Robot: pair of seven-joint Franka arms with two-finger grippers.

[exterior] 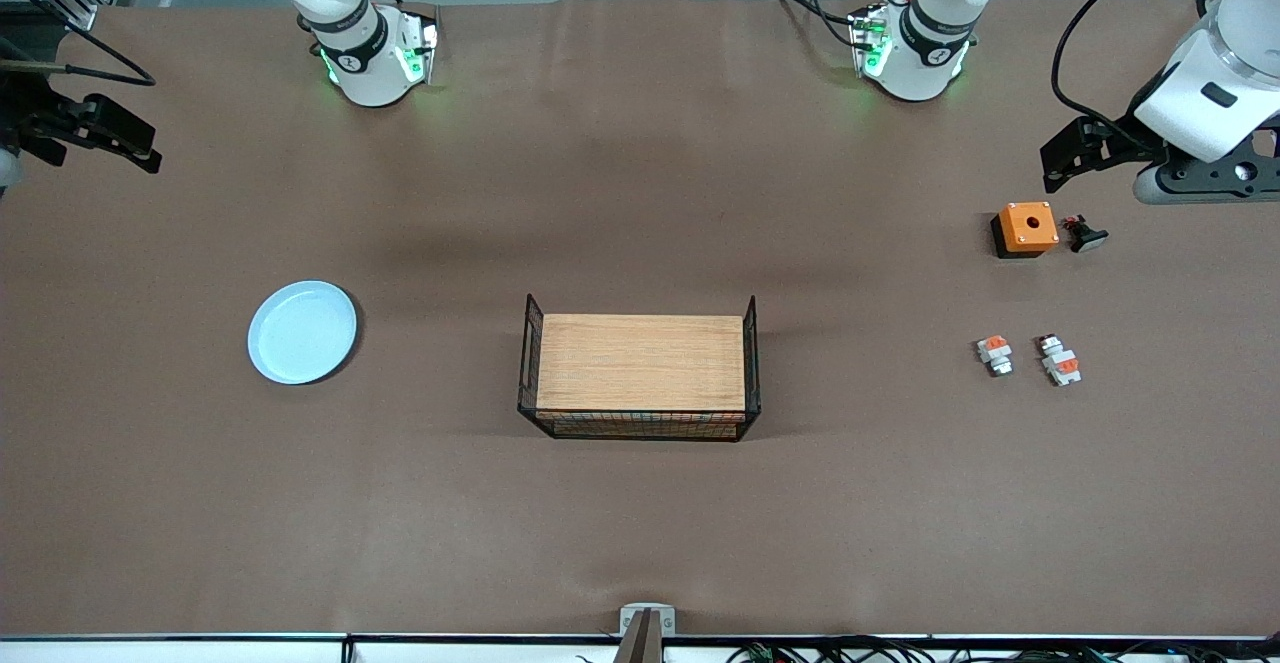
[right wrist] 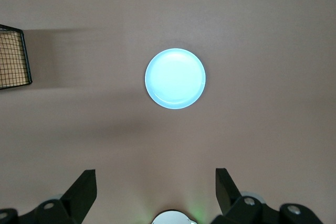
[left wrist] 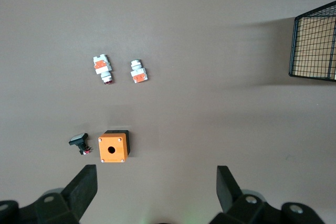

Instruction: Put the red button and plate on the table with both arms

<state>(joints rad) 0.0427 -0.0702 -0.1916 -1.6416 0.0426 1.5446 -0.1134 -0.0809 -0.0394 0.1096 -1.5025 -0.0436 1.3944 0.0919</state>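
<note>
1. Table (exterior: 640, 523): brown cloth; wire basket (exterior: 640, 378) with wooden board at centre.
2. Plate (exterior: 302, 332): flat on table, toward right arm's end.
3. Left gripper (left wrist: 155, 192): spread wide, empty, over orange box (exterior: 1026, 228).
4. Right gripper (right wrist: 156, 192): spread wide, empty, over bare cloth.
5. Red button (exterior: 1059, 360): on table, beside orange box.

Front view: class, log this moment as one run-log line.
left gripper: open, over table | right gripper: open | plate: on table | red button: on table, untouched

You're looking at a robotics lab: two arm bases (exterior: 375, 58) bolted to a cloth-covered desk (exterior: 640, 523), loose cabling (exterior: 820, 651) along its edge.
</note>
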